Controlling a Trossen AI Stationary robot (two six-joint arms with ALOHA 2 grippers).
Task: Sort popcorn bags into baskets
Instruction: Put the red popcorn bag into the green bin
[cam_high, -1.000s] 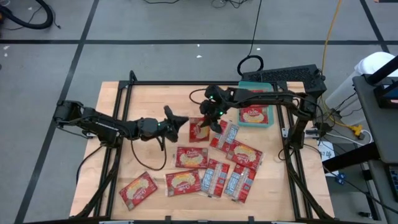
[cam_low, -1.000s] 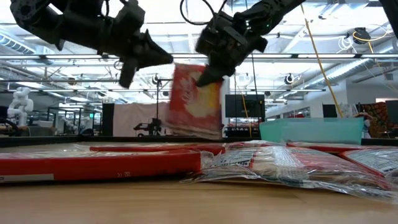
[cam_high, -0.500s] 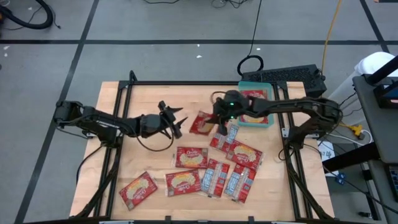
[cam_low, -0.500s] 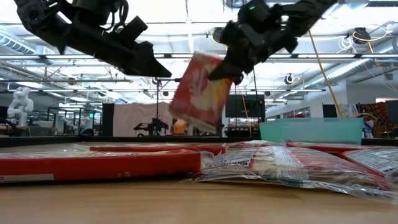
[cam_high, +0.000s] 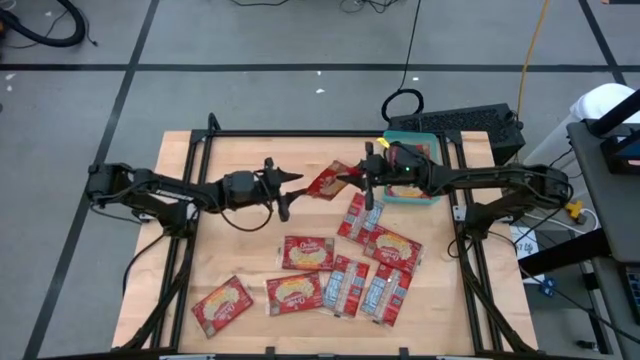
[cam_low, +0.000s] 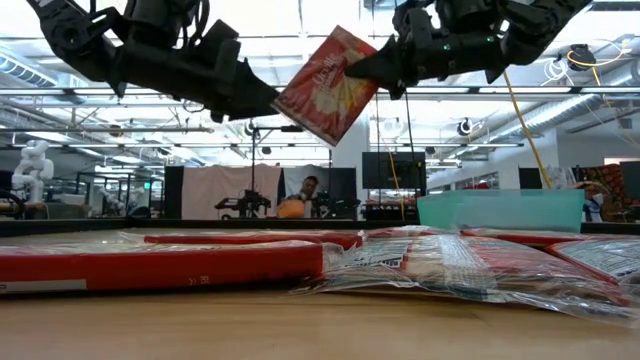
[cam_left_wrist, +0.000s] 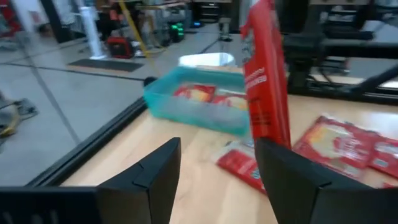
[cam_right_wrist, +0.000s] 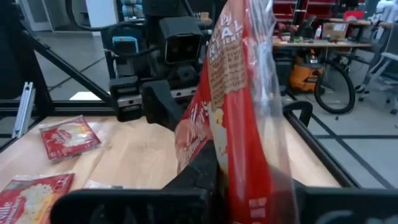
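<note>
A red popcorn bag (cam_high: 325, 182) hangs in the air over the middle of the table, and my right gripper (cam_high: 360, 180) is shut on it. My left gripper (cam_high: 290, 193) stands open just left of that bag (cam_low: 325, 85), its fingers apart from it as far as I can see. The teal basket (cam_high: 436, 198) sits at the far right under my right arm, with bags inside it (cam_left_wrist: 199, 93). Several more popcorn bags lie flat on the table: one (cam_high: 308, 252) in the middle, one (cam_high: 225, 305) near left, a cluster (cam_high: 380, 265) to the right. My right gripper pinches the bag's end edge (cam_right_wrist: 233, 165) between its two fingers. The fingers lie level and come from the table's right side. The bag is lifted clear of the table and sticks out from the fingers, slanting down toward my left gripper (cam_low: 300, 105).
A black keyboard-like box (cam_high: 460, 122) lies beyond the basket at the far right. A black frame rail (cam_high: 300, 134) runs along the table's far edge, with legs at both sides. Bare wood lies at the far left (cam_high: 230, 155).
My left gripper has opened, let go of the bag and rolled. My right gripper has risen, swung from pointing down to level and drawn back toward the table's right. The bag, first hanging upright, has been lifted higher and now slants.
</note>
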